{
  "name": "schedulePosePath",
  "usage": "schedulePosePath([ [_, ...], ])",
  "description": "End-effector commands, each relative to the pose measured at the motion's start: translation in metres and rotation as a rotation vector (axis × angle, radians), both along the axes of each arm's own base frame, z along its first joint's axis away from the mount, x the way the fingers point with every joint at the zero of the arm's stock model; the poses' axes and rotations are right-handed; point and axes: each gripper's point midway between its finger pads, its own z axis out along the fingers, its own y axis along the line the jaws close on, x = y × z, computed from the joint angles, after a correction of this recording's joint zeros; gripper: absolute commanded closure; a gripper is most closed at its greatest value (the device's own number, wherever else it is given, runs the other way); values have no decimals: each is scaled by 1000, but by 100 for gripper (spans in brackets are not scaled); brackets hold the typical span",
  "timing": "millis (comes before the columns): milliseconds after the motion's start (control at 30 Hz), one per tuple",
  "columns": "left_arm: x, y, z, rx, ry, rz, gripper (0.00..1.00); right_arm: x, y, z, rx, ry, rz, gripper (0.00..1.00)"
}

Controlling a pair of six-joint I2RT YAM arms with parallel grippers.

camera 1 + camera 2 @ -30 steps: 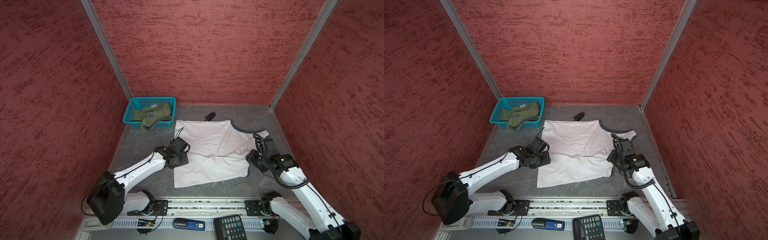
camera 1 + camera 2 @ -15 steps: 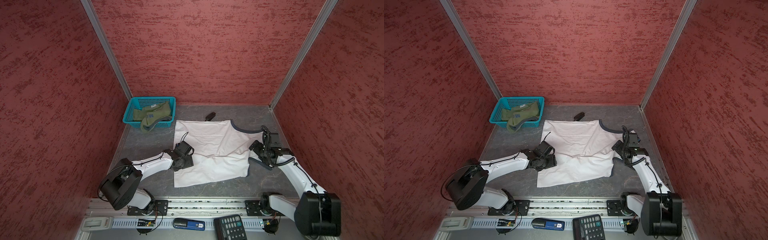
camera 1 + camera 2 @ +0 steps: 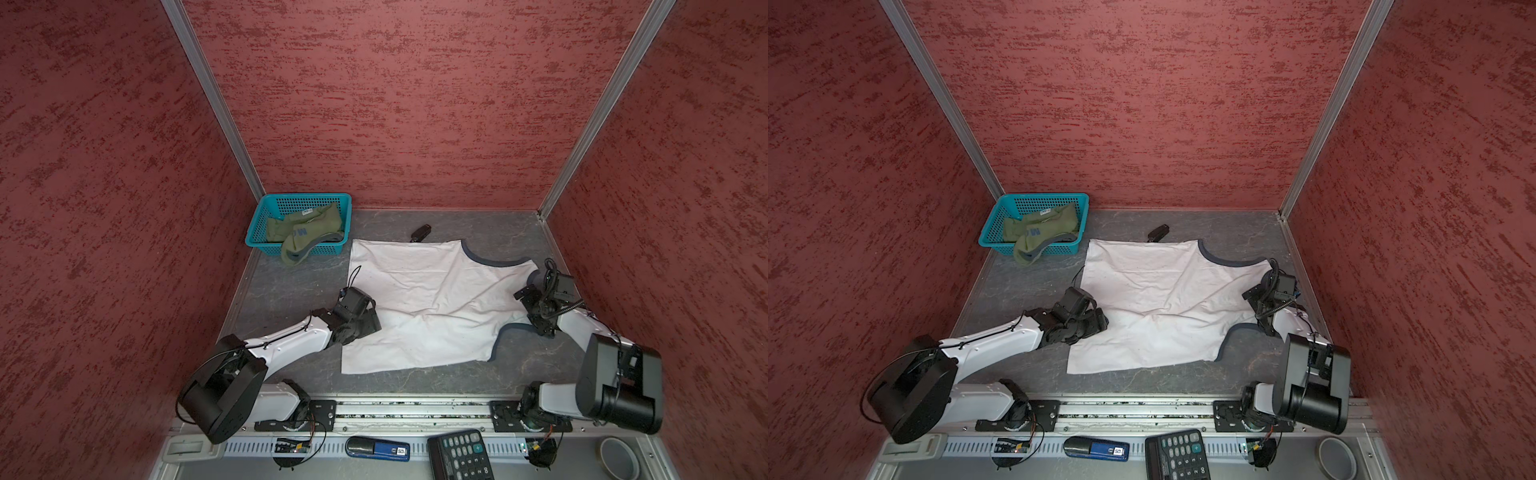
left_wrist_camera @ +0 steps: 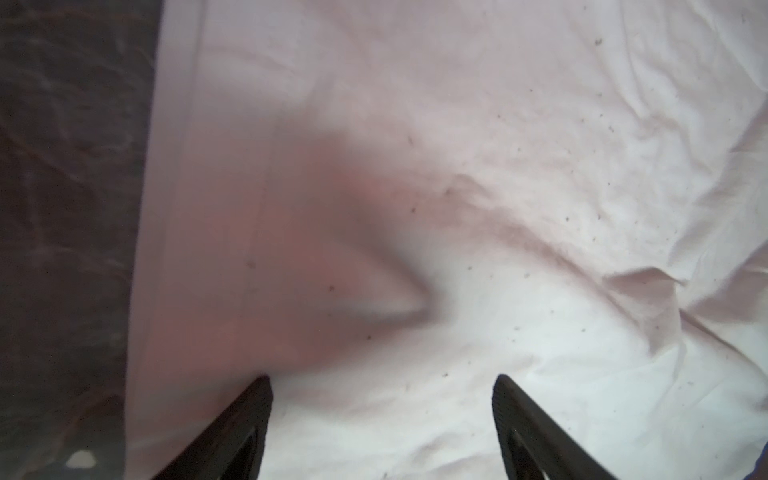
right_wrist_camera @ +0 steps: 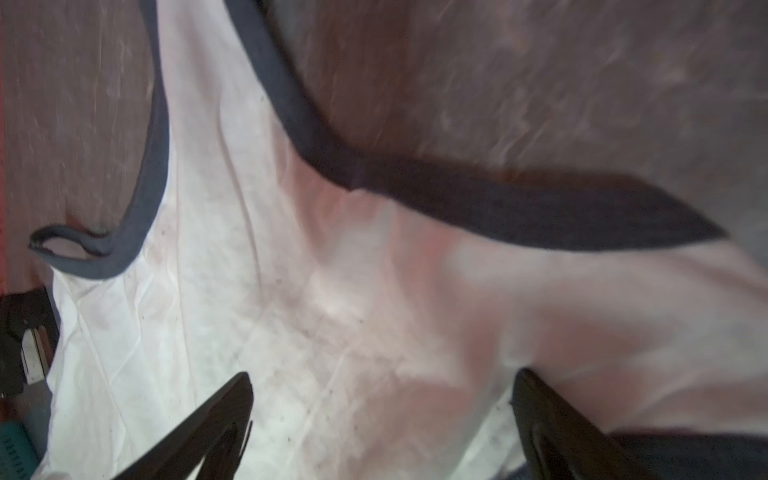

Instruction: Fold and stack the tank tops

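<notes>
On the grey table [image 3: 291, 286] the white tank top [image 3: 428, 303] lies flat, the left gripper [image 4: 382, 382] at its hem and the right gripper [image 5: 382, 376] at its straps both wide open and empty, the green tank top [image 3: 305, 232] in the basket [image 3: 305, 196]; the first fold probably needs both edges pinched.

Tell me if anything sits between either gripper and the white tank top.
Nothing visible does. The left gripper and right gripper sit right at the white tank top, jaws open; each wrist view shows only cloth between them.
</notes>
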Motion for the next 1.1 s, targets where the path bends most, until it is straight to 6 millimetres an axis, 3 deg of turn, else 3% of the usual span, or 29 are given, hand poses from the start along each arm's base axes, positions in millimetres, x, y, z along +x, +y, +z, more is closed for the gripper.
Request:
schedulePosePath([
  [0, -48, 52, -40, 185, 180, 57, 14, -36, -17, -25, 4, 118, -109, 1],
  [100, -51, 57, -38, 184, 178, 61, 13, -46, -29, -21, -18, 130, -157, 1],
  [267, -62, 51, -30, 168, 159, 11, 11, -50, -41, 5, -77, 87, -191, 1],
  [367, -58, 33, -6, 121, 98, -50, 5, -36, -35, 33, -93, -9, -113, 1],
  [467, -43, 13, 27, 69, 18, -103, 4, -16, -10, 59, -109, -81, 52, 1],
  [600, -10, -15, 60, 43, -80, -176, 5, 12, 38, 77, -134, -124, 271, 1],
  [733, 41, -45, 75, 98, -144, -228, 7, 43, 67, 76, -107, -140, 397, 4],
  [900, 103, -80, 68, 124, -159, -261, 16, 88, 96, 59, -62, -128, 505, 16],
  [1067, 148, -90, 43, 146, -135, -248, 21, 110, 113, 33, -30, -73, 544, 22],
])
